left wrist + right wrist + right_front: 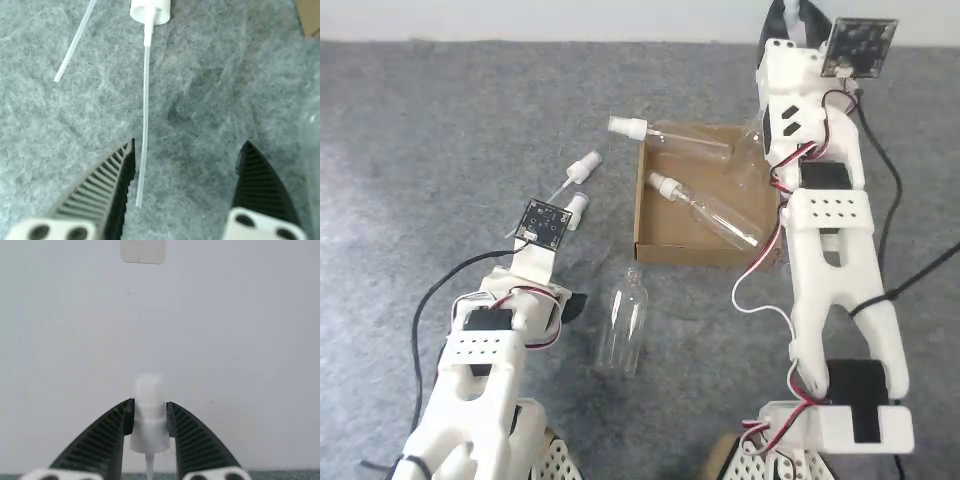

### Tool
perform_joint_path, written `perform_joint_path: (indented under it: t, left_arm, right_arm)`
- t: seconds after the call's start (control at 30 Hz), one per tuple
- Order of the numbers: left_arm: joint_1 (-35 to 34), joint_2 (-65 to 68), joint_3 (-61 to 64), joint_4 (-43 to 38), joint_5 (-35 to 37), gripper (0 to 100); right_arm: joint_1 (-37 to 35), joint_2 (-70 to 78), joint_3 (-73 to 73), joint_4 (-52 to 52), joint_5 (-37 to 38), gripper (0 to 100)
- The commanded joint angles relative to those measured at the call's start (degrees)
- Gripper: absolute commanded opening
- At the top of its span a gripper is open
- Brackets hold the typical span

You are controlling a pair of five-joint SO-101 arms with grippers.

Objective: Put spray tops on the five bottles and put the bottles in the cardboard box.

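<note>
The left tool (189, 145) is hanging wide open over the grey bench (420, 150); a white plastic spray top (150, 11) is lying ahead, tube running back between the jaws. The right tool (150, 407) is clamping a second spray top (149, 389), raised high.

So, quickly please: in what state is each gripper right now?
Left gripper: open, empty, above the tube of a loose spray top.
Right gripper: shut on a white spray top.

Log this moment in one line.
left jaws: open, loose spray top tube between | right jaws: shut on held spray top | bare bottle: on carpet | cardboard box: capped bottles inside
</note>
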Motion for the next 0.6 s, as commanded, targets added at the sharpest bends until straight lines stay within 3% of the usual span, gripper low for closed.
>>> perform_joint_path:
  t: [0.0,0.57]
  left_arm:
    - [0.18,-1.85,-0.22,0.53,-0.62,31]
    - [0.18,-1.85,-0.22,0.53,-0.62,31]
  right_arm:
    - [-0.57,0.13,-3.69,-2.07,-0.35,0.6]
    - [-0.66,0.75,1.85,-2.15,-0.44,0.6]
